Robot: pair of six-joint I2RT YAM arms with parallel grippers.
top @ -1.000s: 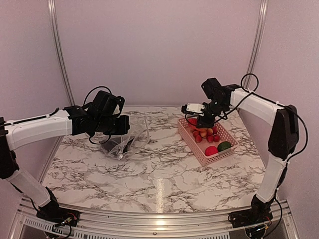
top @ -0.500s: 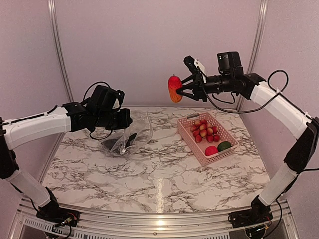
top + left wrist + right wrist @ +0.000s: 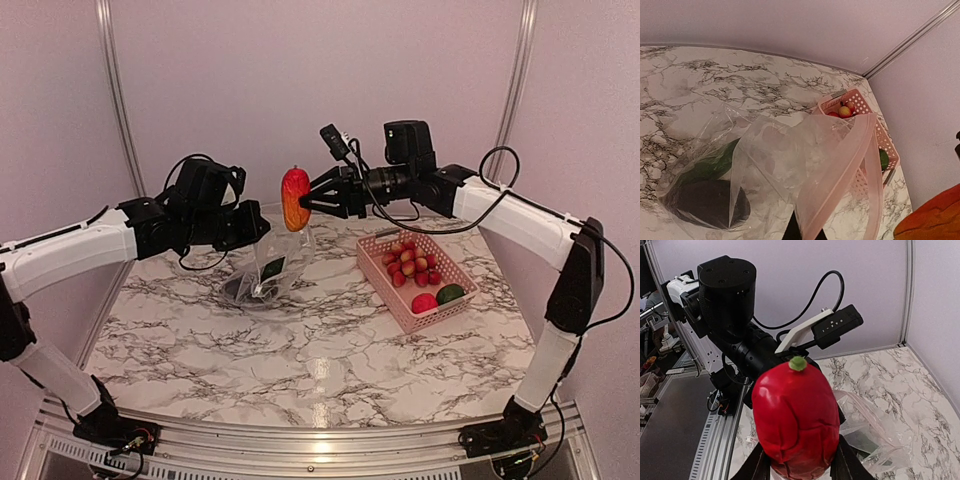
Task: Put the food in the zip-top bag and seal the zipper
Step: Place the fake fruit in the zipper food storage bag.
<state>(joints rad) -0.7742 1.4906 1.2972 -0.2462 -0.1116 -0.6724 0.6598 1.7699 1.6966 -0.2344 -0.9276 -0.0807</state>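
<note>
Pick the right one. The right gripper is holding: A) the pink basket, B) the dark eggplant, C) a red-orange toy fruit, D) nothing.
C: the right gripper is shut on the red-orange fruit, held in the air near the zip-top bag, while the eggplant lies inside that bag.

walls (image 3: 310,80): plain pale lilac | table (image 3: 330,345): white marble, glossy glare | corner posts (image 3: 517,90): aluminium

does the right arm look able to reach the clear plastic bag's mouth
Probably yes: the left gripper holds the clear plastic bag open, and the red-orange toy fruit in the right gripper hangs near its mouth, nothing between.
</note>
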